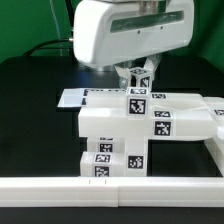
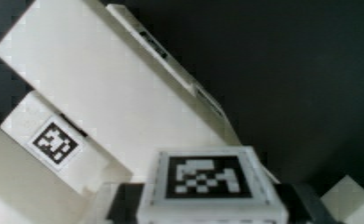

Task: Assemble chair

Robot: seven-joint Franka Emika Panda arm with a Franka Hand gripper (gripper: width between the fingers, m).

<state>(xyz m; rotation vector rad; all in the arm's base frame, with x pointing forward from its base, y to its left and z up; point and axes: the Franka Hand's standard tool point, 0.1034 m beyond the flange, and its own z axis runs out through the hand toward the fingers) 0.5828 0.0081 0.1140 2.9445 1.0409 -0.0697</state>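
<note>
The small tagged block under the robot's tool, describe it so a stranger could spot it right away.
Find the big white arm over the black table. Directly beneath, the tool pinches a small white block above the stacked chair parts. Unlike its neighbours, it is the only part held from above.

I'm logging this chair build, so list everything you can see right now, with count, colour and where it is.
chair assembly: one joined blocky piece, white with black-and-white tags, table centre.
small tagged part: one, white, between the gripper's fingers behind the assembly.
marker board: one, flat white, behind the assembly toward the exterior view's left.
rail: one, long plain white, along the front.
table: one, black.
gripper: one, white, above the assembly, shut on the small tagged part.
</note>
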